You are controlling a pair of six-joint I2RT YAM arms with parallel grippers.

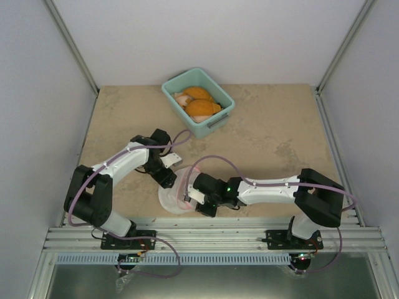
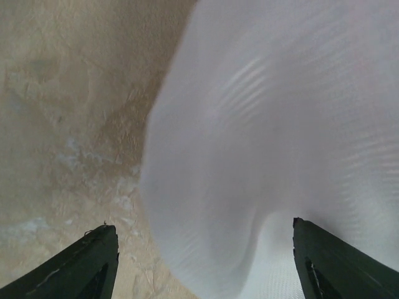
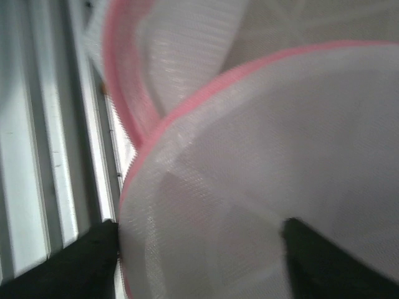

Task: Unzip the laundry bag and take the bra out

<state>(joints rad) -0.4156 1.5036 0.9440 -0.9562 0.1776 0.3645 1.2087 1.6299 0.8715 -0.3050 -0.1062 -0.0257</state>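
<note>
The laundry bag (image 1: 169,198), white mesh with a pink zipper band, lies near the table's front edge between the two arms. My left gripper (image 1: 169,178) hangs over its far side. In the left wrist view it (image 2: 206,265) stands open, with white mesh (image 2: 274,137) bulging between the fingers (image 2: 93,265) and bare table showing beside the left one. My right gripper (image 1: 191,200) is at the bag's right side, open, its fingers (image 3: 78,265) straddling a mesh panel (image 3: 249,174) edged by the pink band (image 3: 134,118). The bra is not clearly seen inside.
A teal plastic bin (image 1: 214,118) stands at the back centre of the table and holds orange and pale padded items (image 1: 201,108). The aluminium rail (image 1: 212,238) runs along the near edge, right next to the bag. White walls enclose the table.
</note>
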